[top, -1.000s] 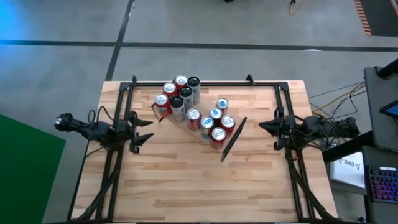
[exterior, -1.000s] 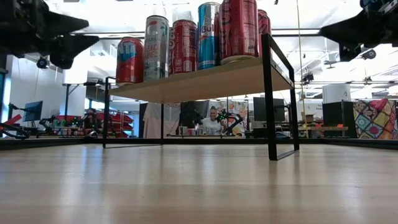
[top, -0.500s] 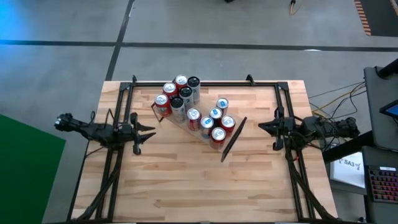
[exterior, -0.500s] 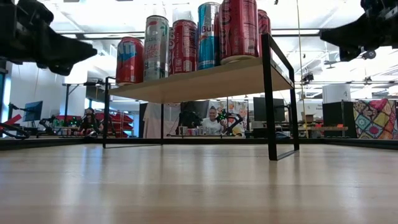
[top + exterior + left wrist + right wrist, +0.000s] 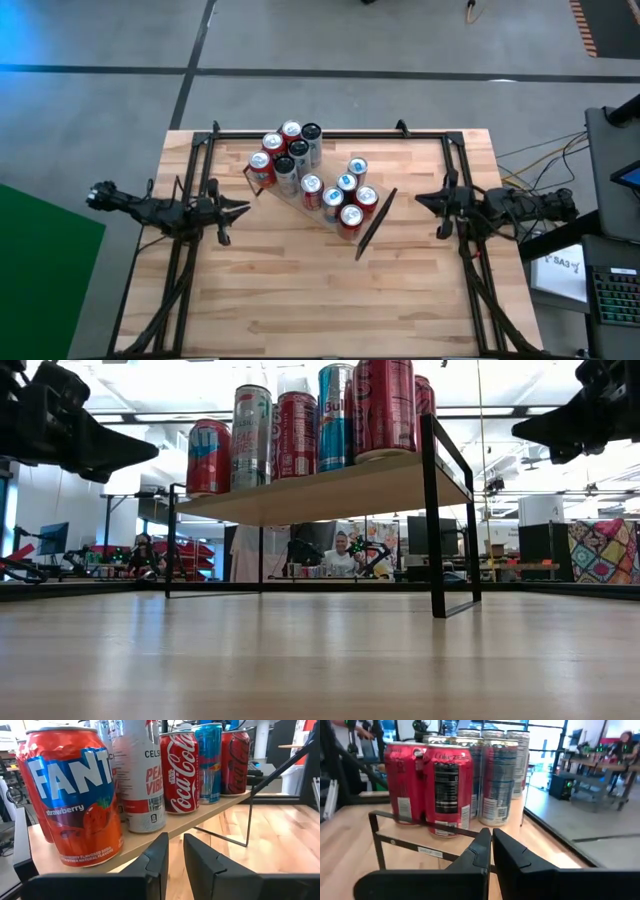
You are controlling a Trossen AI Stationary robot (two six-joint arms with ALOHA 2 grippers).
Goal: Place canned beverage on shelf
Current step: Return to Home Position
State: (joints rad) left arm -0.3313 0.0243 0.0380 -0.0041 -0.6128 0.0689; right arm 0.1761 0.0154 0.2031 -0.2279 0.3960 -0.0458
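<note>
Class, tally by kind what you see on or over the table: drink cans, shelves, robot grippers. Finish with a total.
Drink cans: 12
Shelf: 1
Robot grippers: 2 (left gripper, right gripper)
Total: 15

Nearest the black left gripper (image 5: 174, 851), an orange-and-blue Fanta can (image 5: 75, 797), then a white Celsius can (image 5: 139, 775) and a red Coca-Cola can (image 5: 179, 772) on the light-wood shelf (image 5: 200, 817).

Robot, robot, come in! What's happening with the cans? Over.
Left pincer nearly shut, empty, beside shelf. Right pincer shut, empty. Cans on shelf.
</note>
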